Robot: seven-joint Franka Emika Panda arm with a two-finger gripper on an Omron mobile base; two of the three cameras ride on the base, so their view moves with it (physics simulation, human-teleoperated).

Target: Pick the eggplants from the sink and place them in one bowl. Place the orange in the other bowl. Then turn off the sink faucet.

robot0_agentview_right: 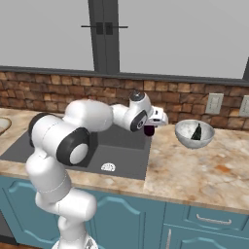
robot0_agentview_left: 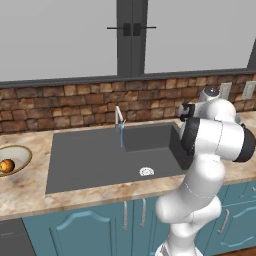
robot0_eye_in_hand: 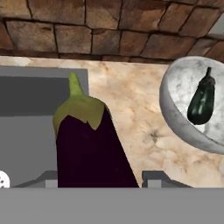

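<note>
1. Hand view puts it right in front of you: the gripper is clamped on an eggplant, dark purple body, green cap and stem pointing up the frame.
2. Look beneath it and you see the sink's edge to one side and the marbled bench to the other.
3. Over to your right sits the speckled bowl on the bench, with the second eggplant already lying inside it.
4. Right base view backs you up: the held eggplant hangs just past the sink's right-hand rim, near the speckled bowl but clear of it.
5. Check the left base view: the faucet stands at the back of the sink, and you can see its thin blue stream falling into the basin.
6. Far left on the bench you have the tan-rimmed bowl, with the orange resting in it.
7. Your drain shows as a pale disc on the sink floor.
</note>
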